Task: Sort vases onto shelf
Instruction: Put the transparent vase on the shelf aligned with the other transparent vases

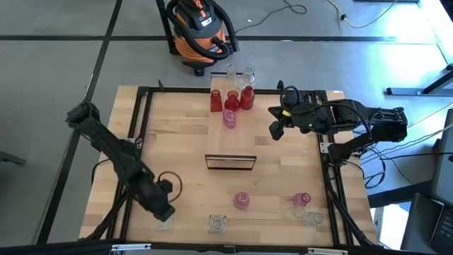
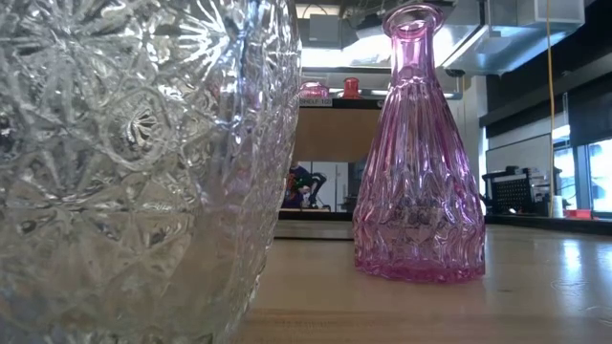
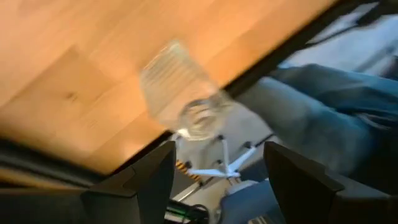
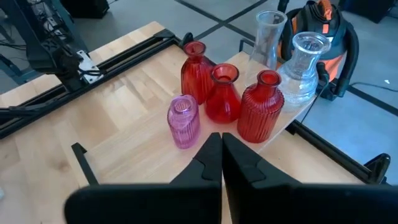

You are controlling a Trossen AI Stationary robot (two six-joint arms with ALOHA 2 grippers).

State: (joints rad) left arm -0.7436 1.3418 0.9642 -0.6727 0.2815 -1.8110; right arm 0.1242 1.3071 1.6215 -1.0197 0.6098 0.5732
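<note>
Left gripper (image 1: 163, 212) at table's front-left corner, jaws spread above clear vase (image 3: 183, 93). Right gripper (image 4: 221, 146) jaws closed, empty, beside shelf (image 1: 230, 142) vases.

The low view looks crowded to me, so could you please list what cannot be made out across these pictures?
- Low view: the big clear vase up close hides the table's left half and is cut by the picture's edges.
- Low view: the shelf is partly hidden behind the pink vase.
- Left wrist view: the clear vase is blurred; its pattern is unreadable.
- High view: the clear vases at the shelf's far end are too small to count surely.
</note>
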